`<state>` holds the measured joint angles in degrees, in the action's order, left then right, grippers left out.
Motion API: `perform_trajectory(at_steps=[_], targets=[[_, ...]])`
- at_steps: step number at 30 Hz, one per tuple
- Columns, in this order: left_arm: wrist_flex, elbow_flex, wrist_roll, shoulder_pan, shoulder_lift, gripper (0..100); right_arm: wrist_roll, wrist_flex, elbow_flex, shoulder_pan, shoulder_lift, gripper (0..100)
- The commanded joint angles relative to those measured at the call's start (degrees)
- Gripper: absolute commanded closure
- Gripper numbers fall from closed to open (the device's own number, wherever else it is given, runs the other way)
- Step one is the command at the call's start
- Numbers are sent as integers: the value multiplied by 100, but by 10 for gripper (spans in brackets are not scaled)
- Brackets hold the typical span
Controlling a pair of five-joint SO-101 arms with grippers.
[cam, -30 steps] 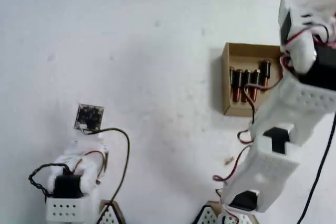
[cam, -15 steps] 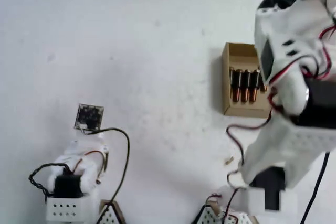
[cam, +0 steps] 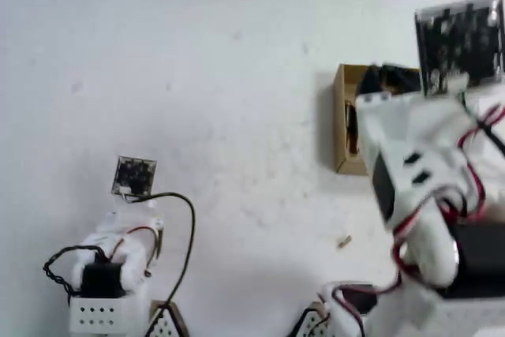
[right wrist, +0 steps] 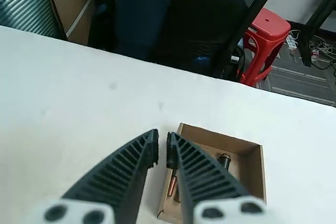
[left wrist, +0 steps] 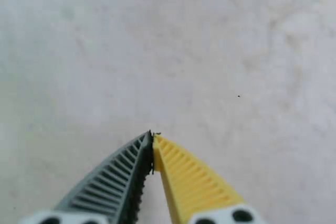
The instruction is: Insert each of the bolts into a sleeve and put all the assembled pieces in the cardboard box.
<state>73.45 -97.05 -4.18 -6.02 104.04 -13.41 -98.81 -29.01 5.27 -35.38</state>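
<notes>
The cardboard box (right wrist: pixel 248 148) sits open on the white table, with bolt-and-sleeve pieces lying in it, each with a dark head (right wrist: pixel 224 160) and a copper end (right wrist: pixel 171 184). My right gripper (right wrist: pixel 162 144) hangs above the table on the near side of the box, its black fingers almost touching and nothing between them. In the high view the right arm (cam: pixel 426 187) covers most of the box (cam: pixel 341 128), and a few pieces (cam: pixel 349 129) peek out by its left wall. My left gripper (left wrist: pixel 153 138) is shut and empty over bare table.
The left arm (cam: pixel 110 262) sits folded at the table's front left, with its cable looping beside it. A tiny fleck (cam: pixel 344 241) lies on the table in front of the box. Beyond the far edge stand a dark chair (right wrist: pixel 210 19) and a red stool (right wrist: pixel 265 40).
The right arm has swung in from the right and now covers most of the box in the high view. The left arm has not moved.
</notes>
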Motion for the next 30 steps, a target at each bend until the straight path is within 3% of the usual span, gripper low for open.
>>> perform_trajectory(at_steps=[1, 10, 30], targets=[[-114, 9, 44, -40, 48, 977, -70, -251, 527, 127, -576, 981], [-114, 9, 44, -40, 48, 977, -70, -40, 2268, 119, -1719, 981], [-114, 9, 44, -40, 48, 977, -79, 2141, 6884, 119, -4541, 981]])
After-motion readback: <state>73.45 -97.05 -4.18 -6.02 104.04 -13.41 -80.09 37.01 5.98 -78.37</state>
